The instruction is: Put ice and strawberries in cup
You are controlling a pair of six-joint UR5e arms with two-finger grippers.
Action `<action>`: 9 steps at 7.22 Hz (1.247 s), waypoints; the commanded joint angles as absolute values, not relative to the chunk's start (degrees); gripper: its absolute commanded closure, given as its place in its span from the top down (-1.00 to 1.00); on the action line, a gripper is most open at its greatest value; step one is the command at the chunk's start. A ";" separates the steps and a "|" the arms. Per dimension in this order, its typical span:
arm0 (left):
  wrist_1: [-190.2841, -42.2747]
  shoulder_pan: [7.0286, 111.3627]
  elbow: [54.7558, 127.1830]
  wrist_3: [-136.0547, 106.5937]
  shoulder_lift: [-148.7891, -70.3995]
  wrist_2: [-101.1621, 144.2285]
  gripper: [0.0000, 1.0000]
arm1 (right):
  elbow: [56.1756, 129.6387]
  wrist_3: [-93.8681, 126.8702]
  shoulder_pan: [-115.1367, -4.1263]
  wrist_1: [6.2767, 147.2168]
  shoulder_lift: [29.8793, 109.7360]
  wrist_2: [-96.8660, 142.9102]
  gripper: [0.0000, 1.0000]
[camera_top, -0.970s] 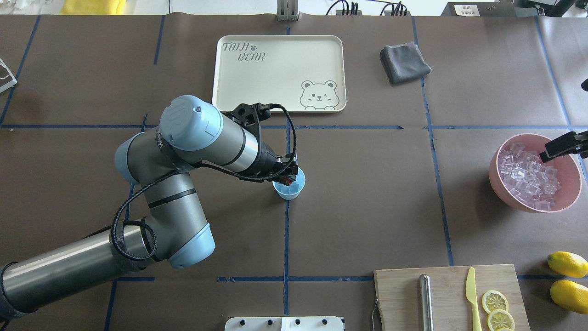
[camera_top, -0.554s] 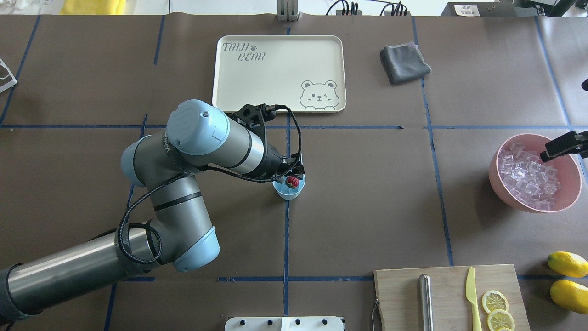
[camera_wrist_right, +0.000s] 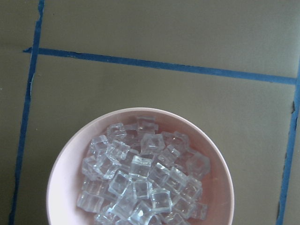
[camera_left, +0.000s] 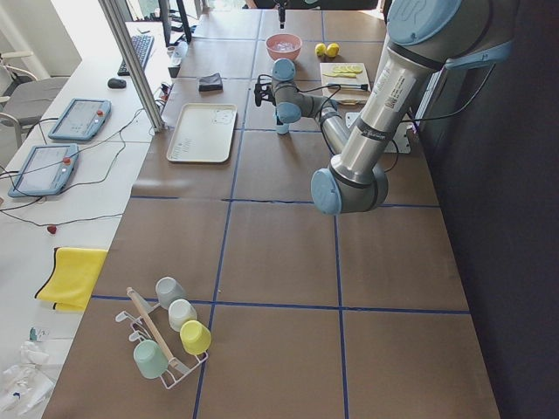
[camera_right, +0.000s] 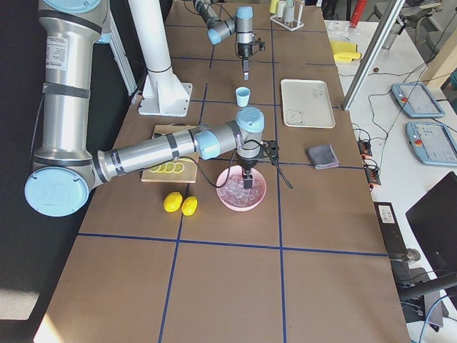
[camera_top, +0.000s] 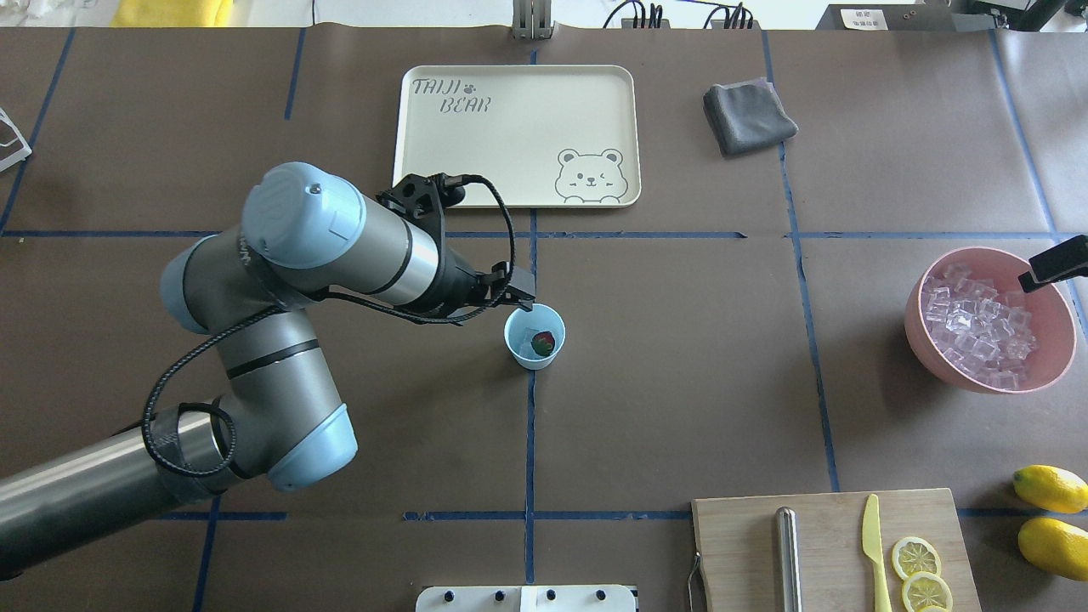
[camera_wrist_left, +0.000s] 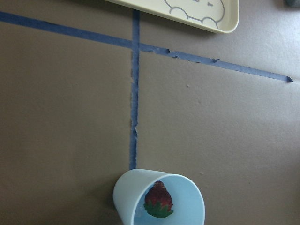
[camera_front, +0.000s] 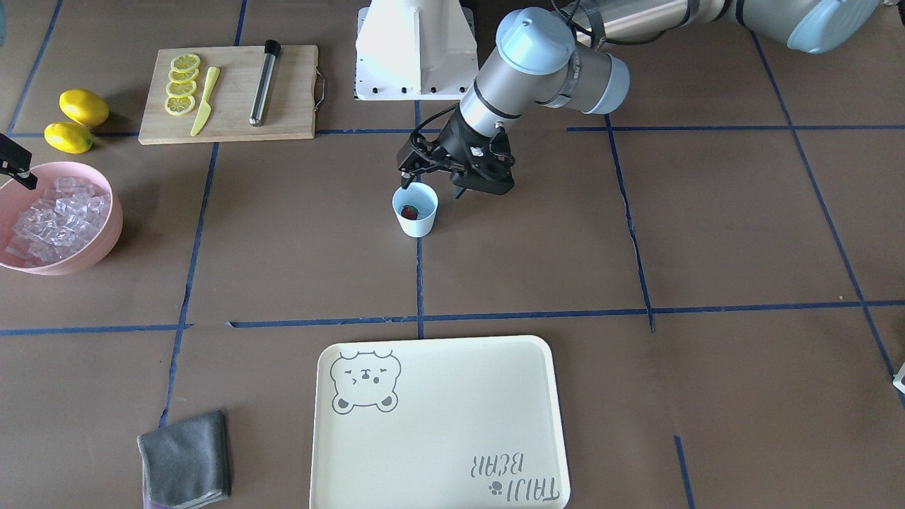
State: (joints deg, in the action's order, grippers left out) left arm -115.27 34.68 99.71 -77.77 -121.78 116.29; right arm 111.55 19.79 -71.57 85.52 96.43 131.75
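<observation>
The cup [camera_top: 534, 337] stands upright at the table's middle, with the red strawberry [camera_top: 543, 342] lying inside it. Both also show in the left wrist view, the cup [camera_wrist_left: 126, 199] and the strawberry [camera_wrist_left: 158, 200], and in the front view, the cup [camera_front: 416, 215]. My left gripper [camera_top: 518, 296] hovers just beside and above the cup's left rim, empty, its jaws apart. The ice [camera_top: 977, 327] is piled in a pink bowl [camera_top: 916, 293] at the right, also in the right wrist view [camera_wrist_right: 140, 183]. My right gripper [camera_top: 1054, 265] hangs over the bowl's far right rim; it is empty, but I cannot tell whether it is open or closed.
A cream tray [camera_top: 510, 127] lies beyond the cup and a grey cloth [camera_top: 748, 115] to its right. A cutting board [camera_top: 739, 544] at the front right holds a metal rod, a yellow knife [camera_top: 873, 544] and lemon slices. Two lemons [camera_top: 1050, 489] lie beside it.
My left gripper was over the cup holding the strawberry. It let the berry go into the cup and drew back to the left. My right gripper shifted slightly up and right.
</observation>
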 commanded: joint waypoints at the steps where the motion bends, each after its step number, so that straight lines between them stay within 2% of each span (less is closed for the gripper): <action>1: -104.05 43.38 110.52 -59.60 -111.05 122.23 1.00 | 105.94 9.19 -78.81 85.78 96.07 131.92 0.99; 3: -87.77 49.02 122.64 -34.67 -97.63 122.26 1.00 | 97.69 -3.63 -84.70 85.78 94.67 131.92 0.99; 5: -86.92 59.79 124.63 -13.48 -84.17 122.52 1.00 | 93.61 -8.17 -86.92 85.78 93.52 131.92 0.99; 7: -83.00 75.25 115.80 8.26 -81.65 122.87 1.00 | 93.60 -7.91 -87.71 86.04 93.51 133.75 0.99; 8: -81.66 84.98 106.09 20.36 -82.87 128.18 1.00 | 93.69 -7.74 -88.15 88.05 93.34 134.29 0.99; 9: -81.48 88.64 96.86 26.39 -84.10 136.06 1.00 | 93.60 -7.73 -88.15 88.24 93.08 134.30 0.99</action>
State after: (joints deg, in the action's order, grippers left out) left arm -82.47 81.39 107.68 16.09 -83.02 128.44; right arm 93.67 -7.80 -87.95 87.39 93.33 133.91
